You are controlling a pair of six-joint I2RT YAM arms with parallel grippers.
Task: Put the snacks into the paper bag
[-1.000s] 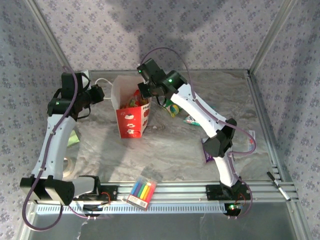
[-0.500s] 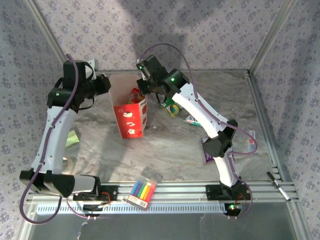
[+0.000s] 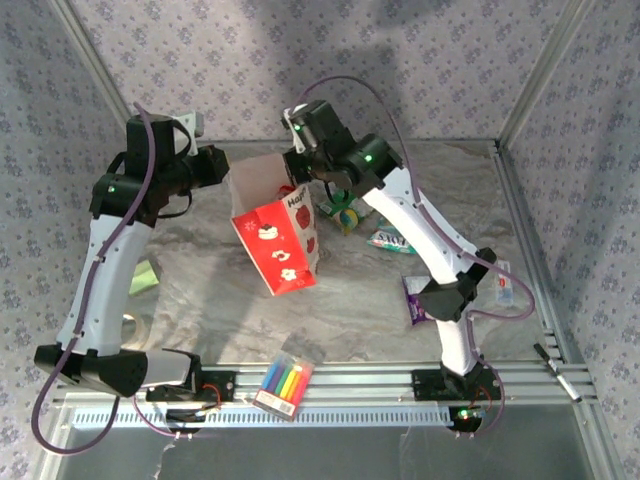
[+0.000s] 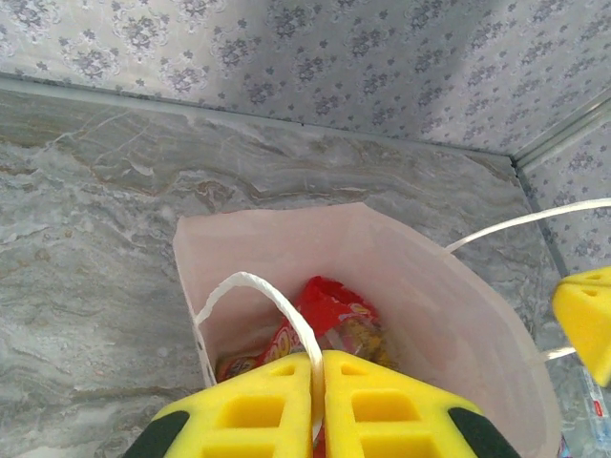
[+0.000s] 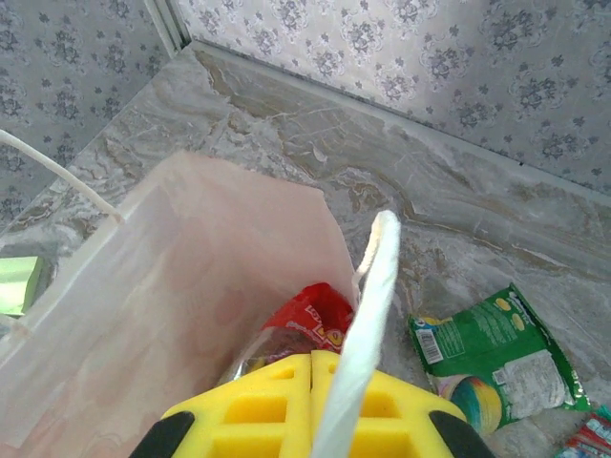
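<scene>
**A:** Grip state, both arms?

**B:** The left gripper is clamped on the white string handle, its yellow pads pressed together with the cord between them. The right gripper is closed the same way on the second handle.

**A:** Where is the bag?

**B:** The paper bag hangs between the two grippers, over the rear left-centre of the table. It is tilted, with the base swung toward the near edge and the mouth facing up and back. Whether the base touches the marble cannot be told.

**A:** Why hold it from both sides?

**B:** Judgement: pulling the handles apart keeps the mouth spread, and the tilt lets the contents slide to the bottom. Neither arm is free to pick while both are holding.

**A:** Contents?

**B:** A red packet lies deep inside (something orange sits beside it, mostly hidden).

- The green packet lies on the table near the bag's right side.
- The teal-white packet and the purple packet lie further toward the right arm.
- The marker box sits at the near rail and is not a snack.

**A:** Progress?

**B:** Partial, with at least three packets outside. The next move probably calls for standing the bag upright and freeing one gripper. If the bag is let go while tilted, it may topple.
</scene>
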